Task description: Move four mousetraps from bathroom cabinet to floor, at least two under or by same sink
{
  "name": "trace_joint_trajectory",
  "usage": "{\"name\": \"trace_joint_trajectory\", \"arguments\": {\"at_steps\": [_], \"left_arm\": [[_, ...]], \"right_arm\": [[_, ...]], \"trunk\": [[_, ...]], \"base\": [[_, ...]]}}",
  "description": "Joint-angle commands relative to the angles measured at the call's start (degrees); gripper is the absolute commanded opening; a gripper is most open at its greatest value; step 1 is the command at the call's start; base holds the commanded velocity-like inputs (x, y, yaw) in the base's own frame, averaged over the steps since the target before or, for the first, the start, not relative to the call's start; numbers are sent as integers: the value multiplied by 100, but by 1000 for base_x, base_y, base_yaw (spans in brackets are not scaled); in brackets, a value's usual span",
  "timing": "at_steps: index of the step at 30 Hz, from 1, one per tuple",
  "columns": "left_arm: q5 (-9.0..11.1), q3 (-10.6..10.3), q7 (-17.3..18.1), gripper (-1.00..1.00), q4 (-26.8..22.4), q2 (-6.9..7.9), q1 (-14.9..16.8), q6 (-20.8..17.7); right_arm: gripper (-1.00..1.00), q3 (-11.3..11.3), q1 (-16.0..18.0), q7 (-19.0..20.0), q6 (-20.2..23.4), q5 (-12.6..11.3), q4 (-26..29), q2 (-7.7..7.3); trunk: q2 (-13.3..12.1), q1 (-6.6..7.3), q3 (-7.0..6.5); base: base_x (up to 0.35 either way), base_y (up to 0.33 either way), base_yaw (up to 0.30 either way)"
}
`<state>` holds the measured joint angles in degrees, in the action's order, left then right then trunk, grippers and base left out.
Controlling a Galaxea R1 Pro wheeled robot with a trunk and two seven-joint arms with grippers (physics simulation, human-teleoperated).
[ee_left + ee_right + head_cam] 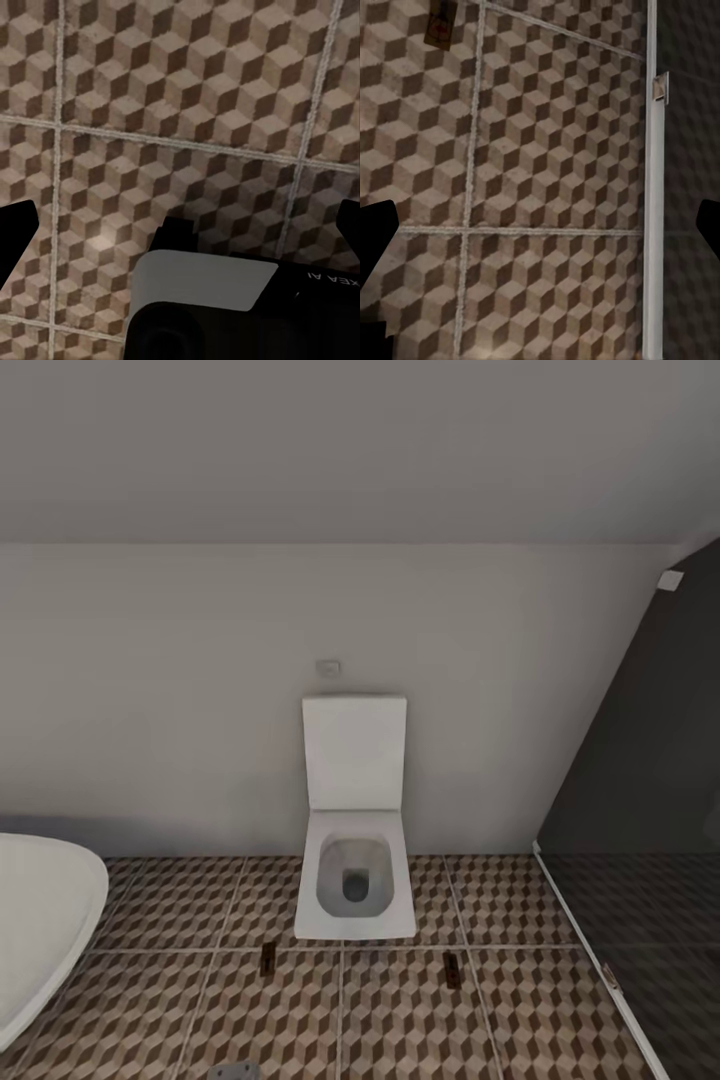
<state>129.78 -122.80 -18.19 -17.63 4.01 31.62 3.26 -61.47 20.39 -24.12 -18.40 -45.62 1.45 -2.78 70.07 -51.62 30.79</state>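
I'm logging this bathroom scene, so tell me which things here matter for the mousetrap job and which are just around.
Job:
two mousetraps, left and right of the toilet
bathroom floor

Just around:
toilet
bathtub
dark glass shower screen
wall

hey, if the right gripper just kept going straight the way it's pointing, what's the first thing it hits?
Most likely the bare bathroom floor: between the right gripper's fingertips mostly cube-patterned tile shows. A mousetrap lies well off that line.

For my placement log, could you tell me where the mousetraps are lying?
In the head view two mousetraps lie on the bathroom floor before the toilet: one near its front left corner, one off its front right corner.
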Motion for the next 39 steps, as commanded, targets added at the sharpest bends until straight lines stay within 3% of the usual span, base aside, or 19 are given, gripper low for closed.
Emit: {"name": "trace_joint_trajectory", "arguments": {"at_steps": [1, 13, 39], "left_arm": [[39, -43, -26, 100, -26, 4, 10, 34], [39, -43, -26, 100, -34, 4, 10, 26], [39, -43, -16, 100, -28, 21, -47, 6]], "right_arm": [[100, -49, 0, -22, -6, -52, 13, -4], [100, -48, 0, -22, -6, -52, 13, -4], [100, -50, 0, -22, -6, -52, 13, -4]], "trunk": [[-38, 23, -13], [-519, 286, -228], [-519, 286, -228]], "base": [[0, 0, 0], [0, 0, 0], [0, 0, 0]]}}
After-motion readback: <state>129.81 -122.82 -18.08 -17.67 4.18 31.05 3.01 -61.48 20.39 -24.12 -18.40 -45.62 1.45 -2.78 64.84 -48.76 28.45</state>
